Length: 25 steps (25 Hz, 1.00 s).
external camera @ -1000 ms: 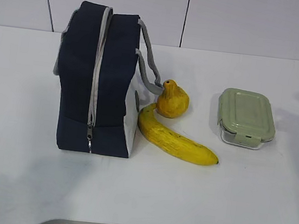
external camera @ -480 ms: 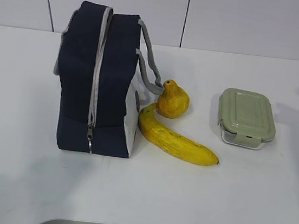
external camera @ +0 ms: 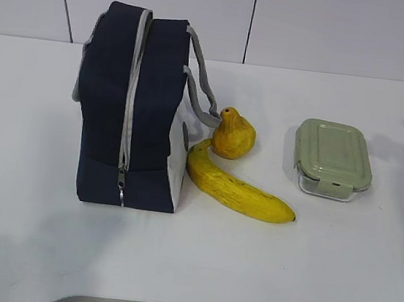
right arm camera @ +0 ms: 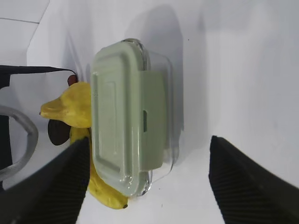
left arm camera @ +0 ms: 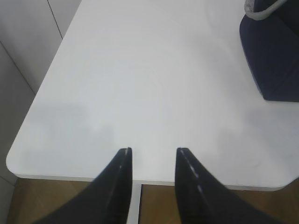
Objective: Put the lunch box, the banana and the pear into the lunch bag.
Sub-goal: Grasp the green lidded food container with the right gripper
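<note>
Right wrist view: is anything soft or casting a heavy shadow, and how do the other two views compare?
Right wrist view: the lunch box is sharp, throws a soft grey shadow on the table; the near fingertips are blurred. Left wrist view: even light, fingertips soft-edged. Exterior view: diffuse light, faint shadows by the lunch bag and banana.

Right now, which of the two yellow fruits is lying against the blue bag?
The banana: long and curved, its upper tip meets the lunch bag at the white panel. The stubby pear stands behind it, under the bag's grey handles.
</note>
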Available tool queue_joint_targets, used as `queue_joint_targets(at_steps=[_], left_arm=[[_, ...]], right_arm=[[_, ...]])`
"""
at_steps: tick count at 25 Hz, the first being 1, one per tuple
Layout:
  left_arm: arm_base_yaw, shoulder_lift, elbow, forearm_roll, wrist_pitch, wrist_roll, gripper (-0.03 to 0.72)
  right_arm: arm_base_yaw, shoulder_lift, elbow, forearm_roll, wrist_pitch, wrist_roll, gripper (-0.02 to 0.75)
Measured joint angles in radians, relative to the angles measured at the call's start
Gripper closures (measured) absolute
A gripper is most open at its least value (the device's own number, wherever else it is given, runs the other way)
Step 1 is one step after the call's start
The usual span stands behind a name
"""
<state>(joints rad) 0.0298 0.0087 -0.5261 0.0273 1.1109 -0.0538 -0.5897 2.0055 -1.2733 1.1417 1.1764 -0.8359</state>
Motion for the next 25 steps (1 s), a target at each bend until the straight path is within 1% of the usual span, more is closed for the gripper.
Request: queue_joint_targets(at_steps=[4, 9, 15, 25], left_arm=[[0.000, 0.000, 0.000, 0.000, 0.000, 0.000, 0.449], [0.000, 0.000, 0.000, 0.000, 0.000, 0.000, 0.448], [0.000, 0.000, 0.000, 0.000, 0.000, 0.000, 0.448], [0.000, 0.000, 0.000, 0.000, 0.000, 0.000, 0.448]], right_arm=[[0.022, 0.085, -0.073, 0.009, 0.000, 0.000, 0.130], [0.067, 0.135, -0.109, 0.013, -0.002, 0.000, 0.138], [0.127, 0.185, -0.111, 0.017, -0.002, 0.000, 0.145], [0.175, 0.197, -0.111, 0.024, -0.002, -0.006, 0.146]])
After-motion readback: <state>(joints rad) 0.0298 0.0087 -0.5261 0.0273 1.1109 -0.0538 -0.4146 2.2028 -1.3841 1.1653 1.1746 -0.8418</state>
